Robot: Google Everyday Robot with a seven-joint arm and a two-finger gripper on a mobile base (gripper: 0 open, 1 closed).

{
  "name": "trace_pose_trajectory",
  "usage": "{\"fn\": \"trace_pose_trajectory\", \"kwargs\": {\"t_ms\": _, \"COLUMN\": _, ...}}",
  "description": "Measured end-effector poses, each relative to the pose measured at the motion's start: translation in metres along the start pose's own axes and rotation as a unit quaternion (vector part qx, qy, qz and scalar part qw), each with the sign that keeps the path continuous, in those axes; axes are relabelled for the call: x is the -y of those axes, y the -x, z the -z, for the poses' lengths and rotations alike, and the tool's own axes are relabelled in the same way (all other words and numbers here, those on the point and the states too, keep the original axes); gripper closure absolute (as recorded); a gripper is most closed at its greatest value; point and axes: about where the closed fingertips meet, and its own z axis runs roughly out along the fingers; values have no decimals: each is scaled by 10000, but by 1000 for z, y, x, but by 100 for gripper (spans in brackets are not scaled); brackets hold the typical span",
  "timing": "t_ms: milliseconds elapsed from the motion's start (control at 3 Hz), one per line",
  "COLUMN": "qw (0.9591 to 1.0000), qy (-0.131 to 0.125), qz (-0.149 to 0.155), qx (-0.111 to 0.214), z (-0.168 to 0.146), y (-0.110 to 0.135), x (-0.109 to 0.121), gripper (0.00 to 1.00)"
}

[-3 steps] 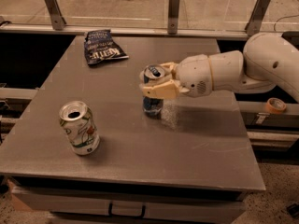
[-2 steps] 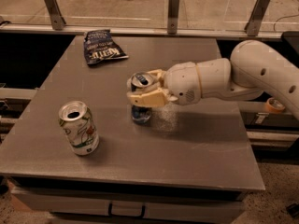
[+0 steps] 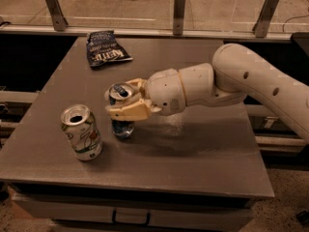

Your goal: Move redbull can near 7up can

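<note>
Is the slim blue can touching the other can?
No, the redbull can, between the gripper's opening jaws, is beside the 7up can with a strip of bare table between them.

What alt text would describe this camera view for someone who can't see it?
The gripper, jaws opening around a redbull can, is beside a 7up can on a grey table; a chip bag lies farther back.

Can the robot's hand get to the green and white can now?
Probably yes. The gripper sits close beside the 7up can, with only bare table between them. But its fingers are opening around the redbull can, so it couldn't grab another.
</note>
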Motion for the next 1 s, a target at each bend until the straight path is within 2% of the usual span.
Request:
{"fn": "trace_pose_trajectory", "kwargs": {"t_ms": 333, "qw": 9995, "qy": 292, "qz": 66, "qx": -56, "z": -15, "y": -2, "x": -10, "gripper": 59}}
{"fn": "trace_pose_trajectory", "kwargs": {"t_ms": 1000, "qw": 9981, "qy": 555, "qz": 201, "qx": -151, "z": -24, "y": -4, "x": -18, "gripper": 13}}
